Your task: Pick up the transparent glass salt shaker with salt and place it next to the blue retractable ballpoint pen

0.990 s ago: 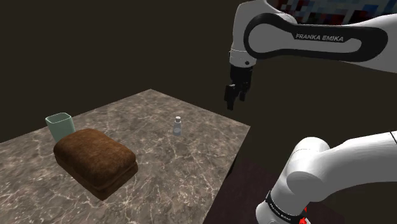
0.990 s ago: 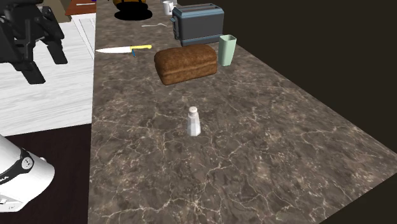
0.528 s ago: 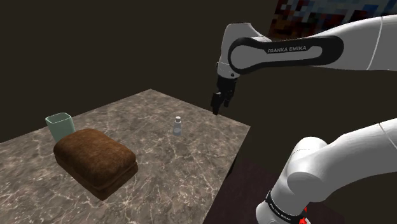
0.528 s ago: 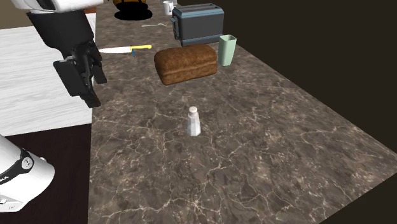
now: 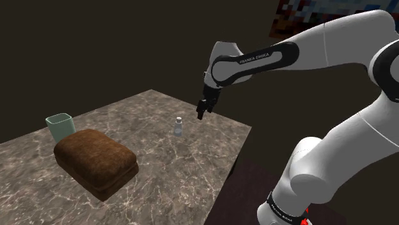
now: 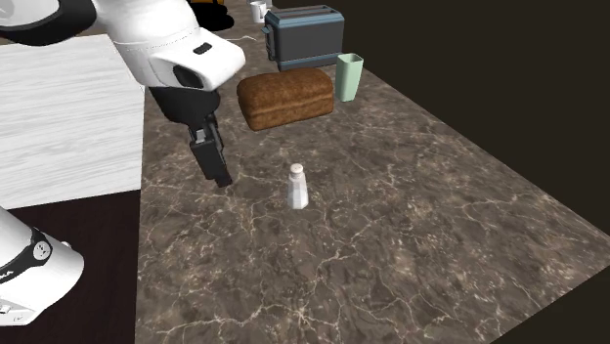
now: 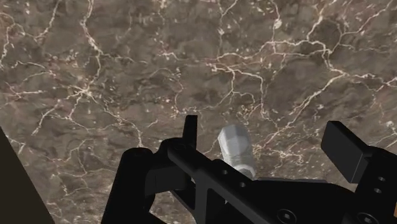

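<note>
The clear salt shaker (image 5: 179, 126) with a pale cap stands upright on the brown marble counter (image 5: 192, 169). In the second exterior view the shaker (image 6: 297, 186) sits mid-counter, with my black gripper (image 6: 223, 177) hanging just to that view's left of it, above the surface. From the shoulder view my gripper (image 5: 201, 114) is up and to the right of the shaker. Through the wrist camera the shaker (image 7: 236, 151) appears between the spread fingers of my gripper (image 7: 267, 141), farther down and untouched. The gripper is open and holds nothing.
A brown bread loaf (image 6: 285, 96), a pale green cup (image 6: 349, 76) and a grey toaster (image 6: 305, 37) stand farther along the counter. A white wood-grain surface (image 6: 68, 117) adjoins the counter's edge at the second exterior view's left. The loaf (image 5: 96, 160) and cup (image 5: 59, 126) sit at the shoulder view's left.
The arm has swung in from beyond the counter's edge and lowered, bringing the gripper close beside the shaker. The shaker has not moved.
</note>
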Robot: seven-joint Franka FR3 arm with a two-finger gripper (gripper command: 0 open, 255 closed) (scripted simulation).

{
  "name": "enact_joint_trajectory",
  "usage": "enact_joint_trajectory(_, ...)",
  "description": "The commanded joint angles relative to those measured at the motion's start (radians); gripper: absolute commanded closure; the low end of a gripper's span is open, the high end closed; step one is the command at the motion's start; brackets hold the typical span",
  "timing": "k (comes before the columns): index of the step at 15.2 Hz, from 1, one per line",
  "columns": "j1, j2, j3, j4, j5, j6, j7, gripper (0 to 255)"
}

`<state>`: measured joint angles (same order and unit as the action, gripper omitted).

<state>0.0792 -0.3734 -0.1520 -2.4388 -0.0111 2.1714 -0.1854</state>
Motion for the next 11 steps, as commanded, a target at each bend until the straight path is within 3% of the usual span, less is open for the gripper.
enact_joint_trajectory(1, 0.018, 0.064, -0.018, 0.013, 0.038, 0.073, -0.045, 0)
enact_joint_trajectory(9, 0.082, 0.363, -0.066, 0.159, 0.287, 0.276, -0.297, 0)
enact_joint_trajectory(11, 0.083, 0.393, -0.062, 0.171, 0.314, 0.295, -0.321, 0)
